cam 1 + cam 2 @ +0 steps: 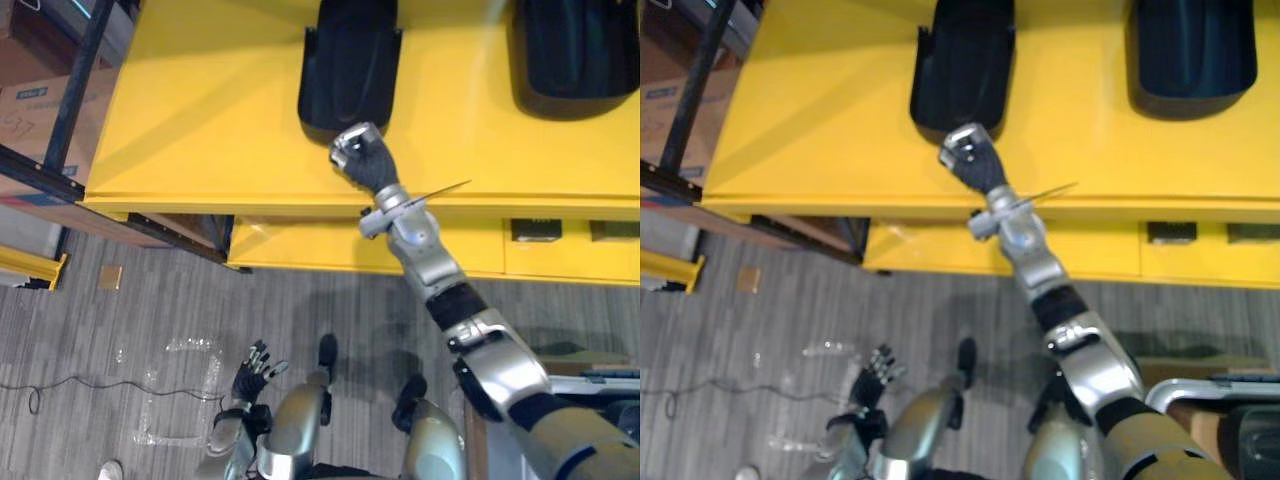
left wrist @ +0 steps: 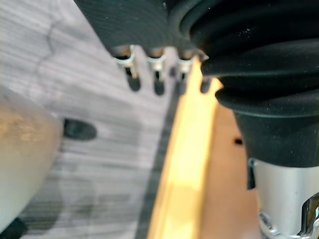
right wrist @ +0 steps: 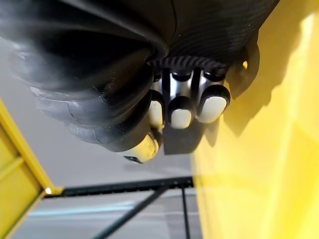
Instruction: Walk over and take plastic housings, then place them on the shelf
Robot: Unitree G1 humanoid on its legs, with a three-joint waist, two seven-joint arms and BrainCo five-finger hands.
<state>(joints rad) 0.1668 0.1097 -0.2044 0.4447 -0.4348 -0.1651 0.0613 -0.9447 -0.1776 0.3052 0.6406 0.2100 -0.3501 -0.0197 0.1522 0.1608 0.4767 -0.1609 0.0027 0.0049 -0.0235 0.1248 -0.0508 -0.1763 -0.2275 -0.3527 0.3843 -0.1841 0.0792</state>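
Left eye view: right hand [image 1: 358, 156], fingers curled in a fist, just beside the near end of a black plastic housing [image 1: 350, 62] lying on the yellow worktop [image 1: 200, 110]; left hand [image 1: 254, 372] hangs loose-fingered.

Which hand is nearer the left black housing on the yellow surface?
Right. The right hand is at the near edge of the left black housing on the yellow surface; the left hand hangs over the floor, far short of it.
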